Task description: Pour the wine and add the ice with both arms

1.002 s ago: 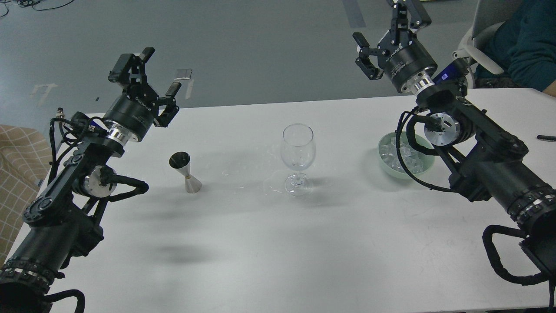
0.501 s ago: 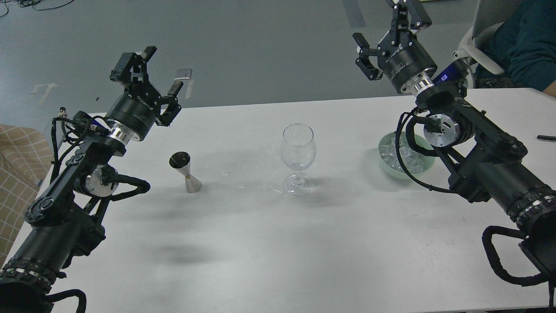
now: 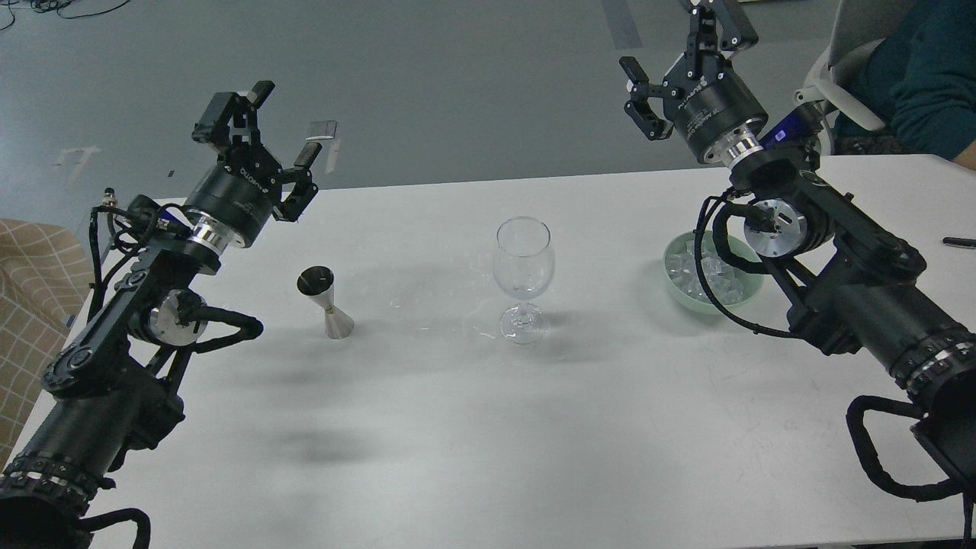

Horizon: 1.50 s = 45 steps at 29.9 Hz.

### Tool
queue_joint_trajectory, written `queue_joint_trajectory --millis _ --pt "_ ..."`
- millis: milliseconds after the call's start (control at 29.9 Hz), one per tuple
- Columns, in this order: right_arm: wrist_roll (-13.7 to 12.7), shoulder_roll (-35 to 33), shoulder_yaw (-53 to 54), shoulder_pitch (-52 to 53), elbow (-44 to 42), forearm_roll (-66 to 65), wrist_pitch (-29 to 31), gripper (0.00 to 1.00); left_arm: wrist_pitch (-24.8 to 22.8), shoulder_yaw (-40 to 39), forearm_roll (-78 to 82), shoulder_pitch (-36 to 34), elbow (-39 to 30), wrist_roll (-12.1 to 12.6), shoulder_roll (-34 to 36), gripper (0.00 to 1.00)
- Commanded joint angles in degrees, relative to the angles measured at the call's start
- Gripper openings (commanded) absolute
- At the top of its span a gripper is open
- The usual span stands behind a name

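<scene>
Almost nothing moved; I have not started yet.
My left pincer [image 3: 263, 126] and right pincer [image 3: 679, 65] stay wide open, empty; little cup [image 3: 326, 302] at nine o'clock of the glass [image 3: 522, 278], ice [image 3: 698, 273] at three.

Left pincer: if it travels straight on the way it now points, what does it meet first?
Probably nothing on the table. The left pincer is open and points up and away past the far edge; only grey floor shows there, though depth is unclear.

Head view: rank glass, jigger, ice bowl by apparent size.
1. Glass, the tallest.
2. Bowl, wide but low, partly hidden by the right arm, so its rank against the glass is unsure.
3. Jigger, clearly the smallest.
</scene>
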Motion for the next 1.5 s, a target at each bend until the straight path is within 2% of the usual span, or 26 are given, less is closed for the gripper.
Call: queue_joint_trajectory --millis 0,100,234,301,367,401,501,601,702,835,902,969,1002,1136,1303,1470 --pt "0.00 0.00 0.00 0.00 0.00 0.00 0.00 1.00 0.40 -0.68 -0.17 -0.08 0.00 1.16 0.18 0.99" --pt "-0.09 0.00 0.00 0.00 0.00 0.00 0.00 1.00 0.41 -1.21 -5.42 0.35 -3.33 5.81 0.88 0.99" --pt "0.00 0.00 0.00 0.00 0.00 0.00 0.00 1.00 1.72 -1.30 -13.70 2.46 -8.08 8.02 5.26 0.98" --pt "0.00 0.00 0.00 0.00 0.00 0.00 0.00 1.00 5.13 -1.38 -19.13 4.30 -12.89 12.22 9.21 0.96" --pt "0.00 0.00 0.00 0.00 0.00 0.00 0.00 1.00 6.64 -1.99 -22.57 6.06 -15.90 15.04 11.07 0.95" --pt "0.00 0.00 0.00 0.00 0.00 0.00 0.00 1.00 7.69 -3.56 -26.24 8.59 -18.96 17.41 12.73 0.95" --pt "0.00 0.00 0.00 -0.09 0.00 0.00 0.00 1.00 9.80 -8.92 -33.55 16.15 -27.30 21.63 15.20 0.95" --pt "0.00 0.00 0.00 -0.09 0.00 0.00 0.00 1.00 11.12 -14.89 -34.98 23.00 -33.37 23.92 14.95 0.95" --pt "0.00 0.09 0.00 -0.09 0.00 0.00 0.00 1.00 11.30 -19.56 -35.68 32.05 -39.44 25.43 13.20 0.95" --pt "0.00 0.18 -0.08 -0.09 0.00 0.00 0.00 1.00 11.22 -21.42 -36.73 40.16 -43.59 25.61 9.77 0.95" --pt "0.00 0.18 -0.17 -0.17 -0.09 0.00 0.00 1.00 10.87 -22.39 -37.35 45.33 -46.22 26.30 5.82 0.95" --pt "-0.09 0.09 -0.96 -0.17 -0.09 0.00 0.00 1.00 10.78 -22.39 -37.35 47.63 -47.11 27.36 2.49 0.95" --pt "-0.09 0.09 -0.96 -0.17 -0.09 0.00 0.00 1.00 10.78 -22.39 -37.35 47.64 -47.11 27.36 2.46 0.95" --pt "-0.09 0.00 -1.58 -0.09 -0.18 0.00 -0.17 1.00 11.82 -22.39 -37.53 49.40 -46.76 30.17 -4.63 0.95" --pt "-0.09 0.00 -1.67 -0.17 -0.18 -0.09 -0.53 1.00 21.57 -22.39 -37.35 48.00 -43.87 31.93 -13.35 0.97" --pt "-0.09 -0.09 -1.67 -0.17 -0.18 0.00 -0.61 1.00 20.80 -22.48 -37.35 45.80 -38.95 31.41 -15.46 0.97"
